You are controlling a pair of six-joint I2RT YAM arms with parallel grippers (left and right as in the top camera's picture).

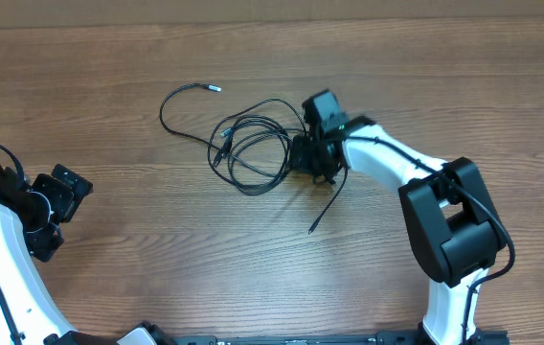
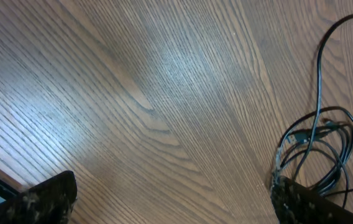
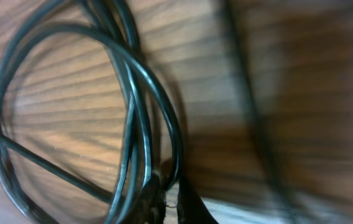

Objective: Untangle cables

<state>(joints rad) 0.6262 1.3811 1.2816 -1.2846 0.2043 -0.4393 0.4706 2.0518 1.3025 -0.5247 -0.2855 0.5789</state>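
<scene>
nearest, the left gripper hangs spread open over the wooden table. mid-table, the right gripper clamps the right edge of the cables: thin black cords in loose overlapping loops, one silvery-tipped end trailing farthest.

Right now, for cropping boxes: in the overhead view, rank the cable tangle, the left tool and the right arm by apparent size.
1. right arm, though it stands nearer the camera.
2. cable tangle, counting its spread.
3. left tool, clearly smallest.
</scene>
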